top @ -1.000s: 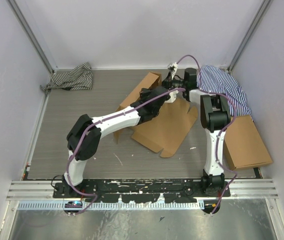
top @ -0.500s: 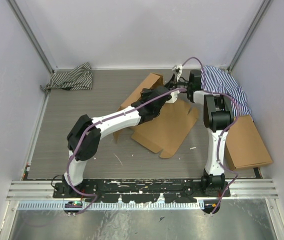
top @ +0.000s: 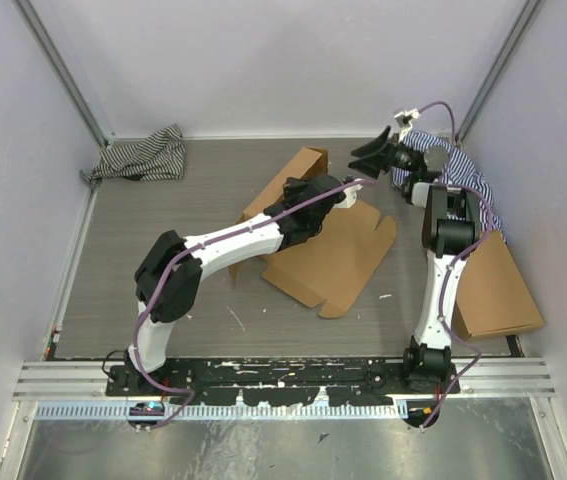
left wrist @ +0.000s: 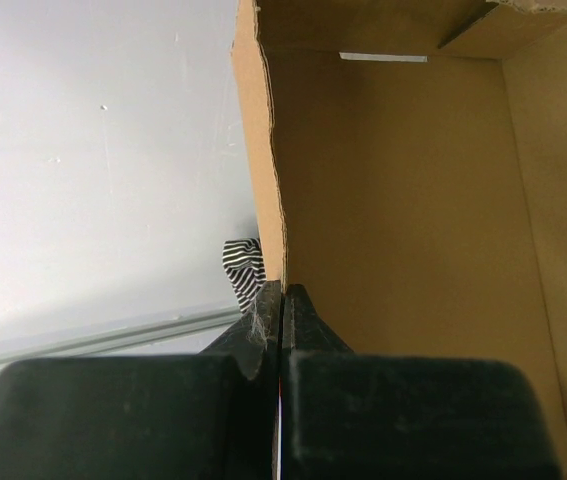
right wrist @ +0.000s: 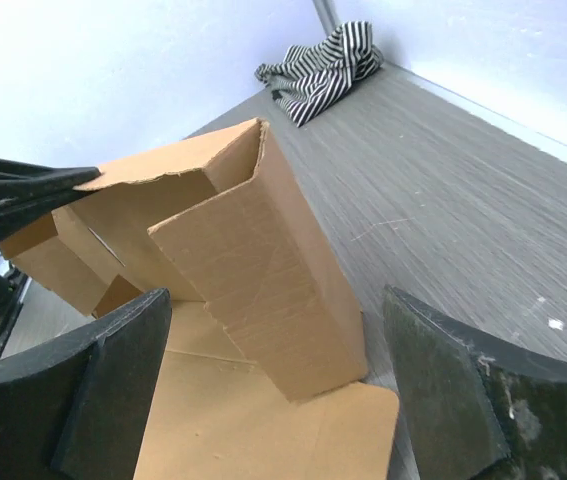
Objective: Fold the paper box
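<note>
**Top external view.** A grey wood-grain table (top: pixel 143 260) is enclosed by pale, plain walls (top: pixel 263 60). Metal frame posts (top: pixel 63 72) are set in the two far corners, and a slotted rail (top: pixel 283 372) is fixed along the near edge. A black-and-white striped cloth (top: pixel 143 155) is bunched in the far left corner, and a blue-striped cloth (top: pixel 463 175) is heaped at the far right. The paper box (top: pixel 333 255) is located right of centre. Most of it is lying flat on the table, with one section raised at its far left. The left gripper (top: pixel 338 196) is placed at that raised section. The right gripper (top: pixel 375 153) is held at the far right, apart from the box, with its jaws spread. A second cardboard box (top: pixel 498 285) is lying at the right edge, just near of the blue-striped cloth.

**Left wrist view.** The left gripper (left wrist: pixel 281 295) is seen pinched tight on the thin edge of an upright panel of the paper box (left wrist: pixel 403 220). White wall and a scrap of striped cloth (left wrist: pixel 243 262) are visible beyond it.

**Right wrist view.** The right gripper (right wrist: pixel 273 300) is seen wide apart, and its fingers (right wrist: pixel 113 380) are not in contact with the box. The folded, raised section (right wrist: pixel 253 250) is standing ahead of it. Faint scuffs and small white specks are noted on the table surface (right wrist: pixel 463 190).
</note>
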Robot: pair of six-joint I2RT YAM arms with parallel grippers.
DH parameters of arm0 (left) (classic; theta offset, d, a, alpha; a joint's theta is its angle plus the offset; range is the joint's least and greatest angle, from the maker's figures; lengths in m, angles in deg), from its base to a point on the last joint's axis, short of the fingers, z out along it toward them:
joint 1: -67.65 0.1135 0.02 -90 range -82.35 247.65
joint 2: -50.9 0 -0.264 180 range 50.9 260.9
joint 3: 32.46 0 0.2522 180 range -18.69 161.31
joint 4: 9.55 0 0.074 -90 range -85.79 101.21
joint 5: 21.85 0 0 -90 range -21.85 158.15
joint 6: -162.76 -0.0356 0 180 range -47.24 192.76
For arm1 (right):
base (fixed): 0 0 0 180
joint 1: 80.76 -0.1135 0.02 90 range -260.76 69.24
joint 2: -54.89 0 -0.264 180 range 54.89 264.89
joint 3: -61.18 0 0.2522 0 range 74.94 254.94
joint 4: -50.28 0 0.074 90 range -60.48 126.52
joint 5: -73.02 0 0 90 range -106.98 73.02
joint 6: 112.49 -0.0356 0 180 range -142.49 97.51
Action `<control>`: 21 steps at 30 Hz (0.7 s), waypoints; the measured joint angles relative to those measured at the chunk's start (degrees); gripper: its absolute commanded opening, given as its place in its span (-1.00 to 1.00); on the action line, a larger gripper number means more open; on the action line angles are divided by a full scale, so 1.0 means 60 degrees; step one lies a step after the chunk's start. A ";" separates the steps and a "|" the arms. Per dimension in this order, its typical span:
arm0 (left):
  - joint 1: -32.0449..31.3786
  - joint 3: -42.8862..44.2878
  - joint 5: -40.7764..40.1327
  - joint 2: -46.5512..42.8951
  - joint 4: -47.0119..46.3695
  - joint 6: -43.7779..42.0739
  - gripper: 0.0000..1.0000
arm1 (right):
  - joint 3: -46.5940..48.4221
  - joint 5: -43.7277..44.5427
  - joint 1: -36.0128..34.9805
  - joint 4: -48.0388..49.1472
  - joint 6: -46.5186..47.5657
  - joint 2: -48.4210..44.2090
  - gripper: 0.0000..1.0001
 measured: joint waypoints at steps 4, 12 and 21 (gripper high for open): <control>-0.0040 0.0000 -0.0011 0.0000 0.0004 -0.0015 -1.00 | 0.0565 -0.0007 0.0368 0.1355 -0.1541 0.0543 0.80; -0.0051 0.0026 -0.0007 0.0000 0.0091 0.0025 -1.00 | 0.2248 -0.0215 -0.0226 0.1475 -0.2310 0.2051 0.73; -0.0058 0.0131 -0.0007 -0.0004 0.0291 0.0091 -1.00 | 0.0033 0.2535 -0.0113 -0.4637 0.2506 0.0135 0.79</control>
